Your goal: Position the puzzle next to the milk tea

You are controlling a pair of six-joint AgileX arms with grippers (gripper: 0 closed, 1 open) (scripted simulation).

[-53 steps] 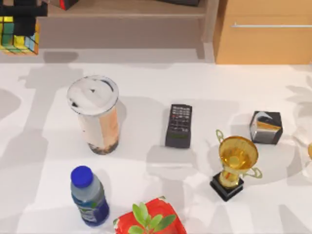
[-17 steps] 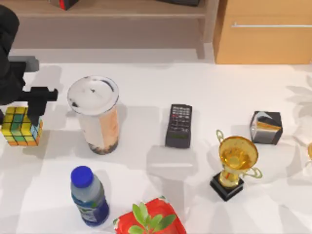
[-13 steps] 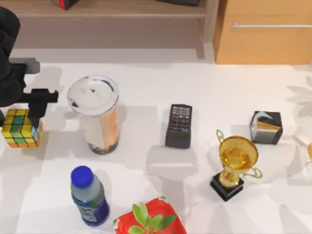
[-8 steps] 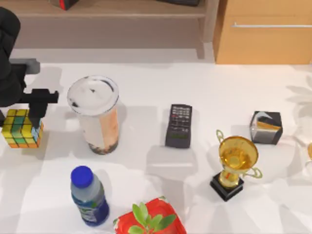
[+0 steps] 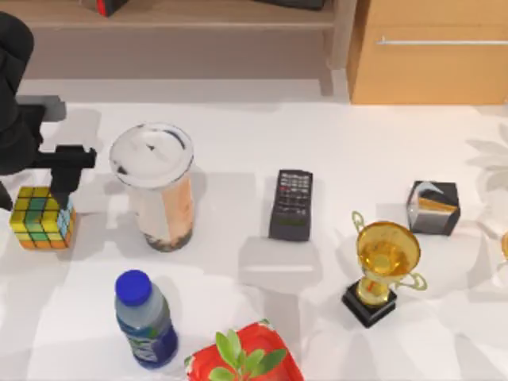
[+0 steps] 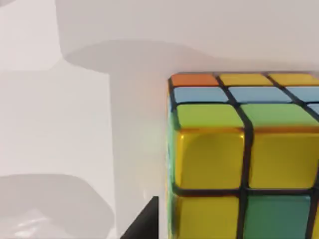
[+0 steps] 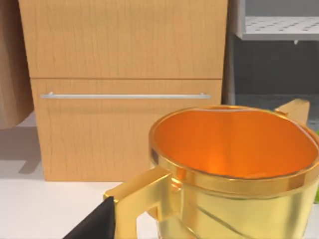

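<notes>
So we're pretty much at the drop-off point here: our left gripper (image 5: 49, 193) has let go of the small multicoloured puzzle cube with yellow, green, orange and blue squares (image 5: 41, 219), low over the white table (image 5: 238, 143) at its left side, just beside the tall clear plastic milk tea cup with the foamy white top and dark pearls at the bottom (image 5: 155, 186). Whether the cube is actually resting on the tabletop or a hair above it, we can't tell. By our reckoning what's left is pulling the arm out. From the left wrist camera the cube (image 6: 244, 159) looks square and upright. Our right gripper sits by the shiny gold trophy cup (image 7: 234, 169) on the right side of the table, and we can't tell how its fingers stand. As for writing, the blue-capped bottle (image 5: 144, 321) has a label but we can't read it, and there's nothing legible anywhere else.
</notes>
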